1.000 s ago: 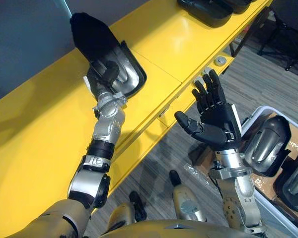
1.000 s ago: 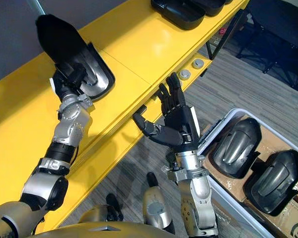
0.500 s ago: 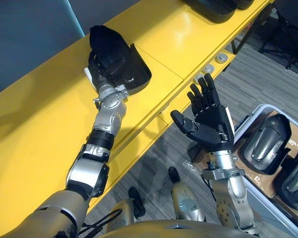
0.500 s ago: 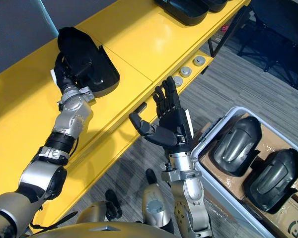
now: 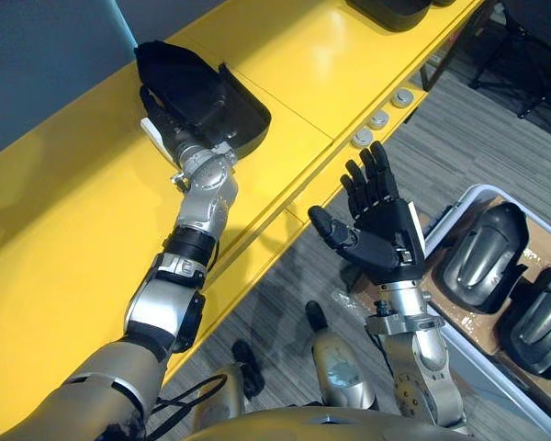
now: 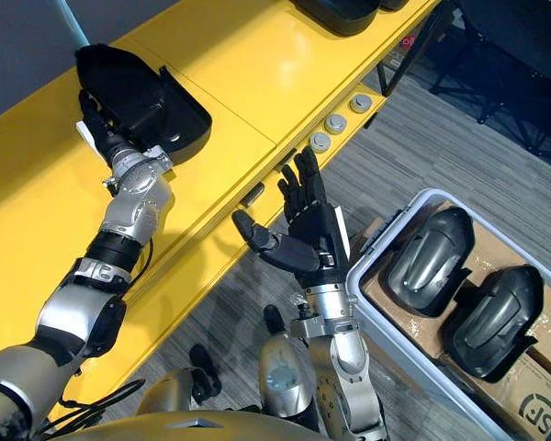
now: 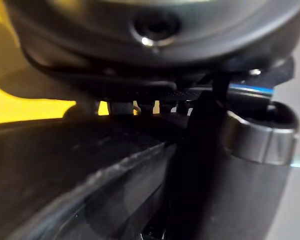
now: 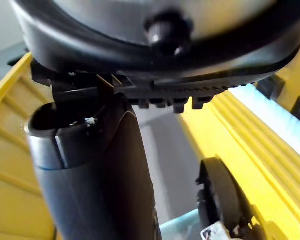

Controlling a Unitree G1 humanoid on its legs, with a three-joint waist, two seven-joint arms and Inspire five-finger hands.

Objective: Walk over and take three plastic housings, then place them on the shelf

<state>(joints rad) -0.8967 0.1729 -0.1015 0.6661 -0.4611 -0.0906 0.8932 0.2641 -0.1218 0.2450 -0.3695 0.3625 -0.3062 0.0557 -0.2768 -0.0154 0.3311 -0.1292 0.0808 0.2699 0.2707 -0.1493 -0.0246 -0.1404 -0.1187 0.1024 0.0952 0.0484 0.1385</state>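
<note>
**Q:** Where is the housing (image 5: 202, 90) lying?

**A:** It is sitting at the upper left of the frame, on the yellow shelf (image 5: 303, 78), and is leaning slightly. The left hand (image 5: 168, 127) is pressing against its near end. Dark hand and dark shell are merging there, but the hand is not gripping it.

**Q:** What is the right hand (image 6: 310, 241) doing?

**A:** It is hovering at the centre of the frame, just off the shelf edge and above the grey floor (image 6: 459, 138). The palm is facing left, the fingers are spreading straight and wide, and it is carrying nothing.

**Q:** Are other housings showing?

**A:** Two housings (image 6: 422, 262) (image 6: 491, 317) are lying side by side in the bin (image 6: 388, 234) at the lower right. Another housing (image 6: 335, 11) is resting on the shelf at the top edge.
</note>
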